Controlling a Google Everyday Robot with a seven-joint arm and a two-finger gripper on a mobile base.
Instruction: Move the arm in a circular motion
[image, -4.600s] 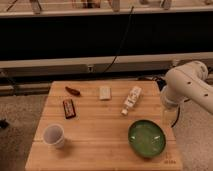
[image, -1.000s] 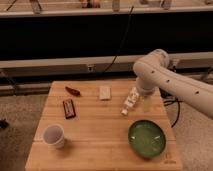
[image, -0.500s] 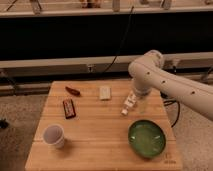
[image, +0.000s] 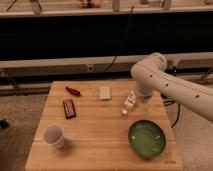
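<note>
Near the front-left corner of the bench (image: 100, 156) stands a white cup (image: 54, 136), and a green bowl (image: 146, 138) sits by the front-right corner. Mid-bench lie a dark snack bar (image: 69, 108) and, toward the right edge, a small white bottle (image: 129, 104) on its side. The gripper (image: 142, 102) hangs just beside that bottle; how wide it stands is unclear. Along the far edge lie what looks like a red pepper (image: 73, 91) and a white packet (image: 104, 92). The arm (image: 167, 84) bends above the far-right corner.
</note>
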